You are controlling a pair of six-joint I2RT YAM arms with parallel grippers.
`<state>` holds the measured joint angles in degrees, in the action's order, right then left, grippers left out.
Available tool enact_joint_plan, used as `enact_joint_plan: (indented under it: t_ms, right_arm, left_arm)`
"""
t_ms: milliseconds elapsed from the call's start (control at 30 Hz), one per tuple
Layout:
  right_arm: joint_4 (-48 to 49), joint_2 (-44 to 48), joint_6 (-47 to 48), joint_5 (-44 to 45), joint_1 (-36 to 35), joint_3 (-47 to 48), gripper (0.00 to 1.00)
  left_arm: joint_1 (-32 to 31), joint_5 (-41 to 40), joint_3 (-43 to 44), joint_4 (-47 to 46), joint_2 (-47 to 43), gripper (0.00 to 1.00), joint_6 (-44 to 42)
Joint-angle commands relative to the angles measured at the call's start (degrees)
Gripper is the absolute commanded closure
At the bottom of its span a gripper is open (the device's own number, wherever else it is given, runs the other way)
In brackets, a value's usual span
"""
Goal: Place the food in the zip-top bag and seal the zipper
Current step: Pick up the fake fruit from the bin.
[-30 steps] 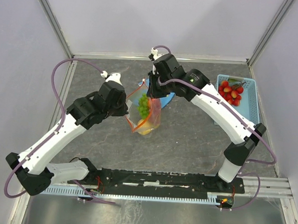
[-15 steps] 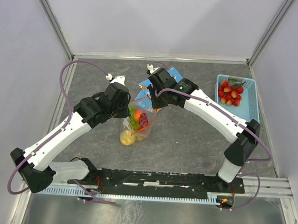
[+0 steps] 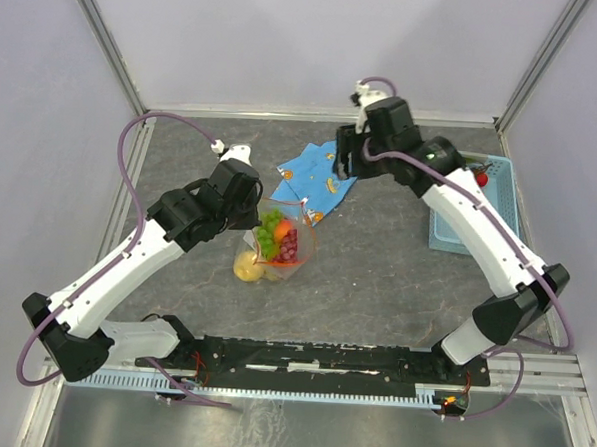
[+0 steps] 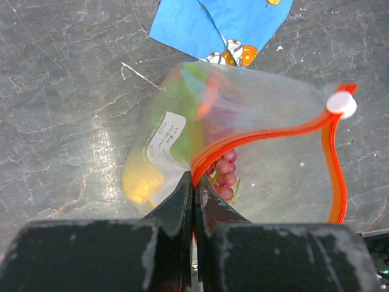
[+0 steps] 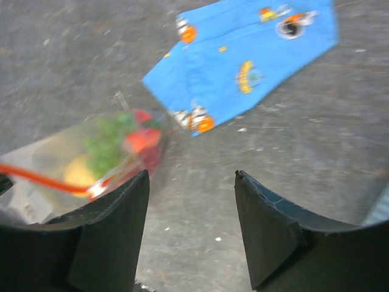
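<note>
Zip-top bag looks limp and bottom-heavy; stiff zipper is the handle, left fingers pinching it, right fingers spread.

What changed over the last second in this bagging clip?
The right gripper left the mouth of the zip-top bag and drew back toward the far right, now open by the blue cloth. The bag sank nearer, onto the table. The left gripper stays clamped on the zipper; the basket has not moved.
</note>
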<state>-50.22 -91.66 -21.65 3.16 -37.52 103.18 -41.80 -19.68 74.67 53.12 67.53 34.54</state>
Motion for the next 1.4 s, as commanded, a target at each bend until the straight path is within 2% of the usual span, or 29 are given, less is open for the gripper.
enact_joint_plan:
  t_ms: [0, 67, 233, 500, 667, 967, 1100, 1367]
  right_arm:
    - [0.5, 3.9, 5.1, 4.7, 7.3, -1.6, 0.31]
    - [0.7, 4.8, 7.0, 8.0, 10.8, -3.4, 0.24]
    - [4.8, 5.7, 8.8, 11.5, 21.1, -9.3, 0.19]
    - [20.2, 3.1, 5.3, 5.7, 39.1, -17.5, 0.18]
    - [28.4, -2.4, 2.1, 1.2, 47.1, -19.2, 0.21]
    - [41.4, -12.6, -1.3, 3.0, 52.5, -19.6, 0.33]
    - [43.7, -16.8, -3.6, 7.1, 52.8, -19.2, 0.35]
    - [46.1, -25.0, -4.6, 6.4, 52.9, -15.4, 0.44]
  left_arm:
    - [0.2, -2.6, 2.7, -2.3, -0.1, 0.97, -3.4]
    - [0.3, -2.6, 2.5, -2.5, 0.0, 0.97, -3.6]
    - [0.4, -2.6, 2.5, -2.9, 0.2, 0.97, -4.0]
    - [0.3, -2.6, 2.3, -3.3, 0.7, 0.97, -4.7]
    - [0.4, -2.6, 2.0, -3.3, 1.1, 0.97, -4.8]
    - [0.4, -3.1, 1.6, -3.0, 2.7, 0.97, -4.1]
    - [0.5, -3.3, 1.8, -2.3, 3.4, 0.97, -3.4]
    - [0.7, -3.7, 1.7, -1.9, 3.9, 0.97, -2.7]
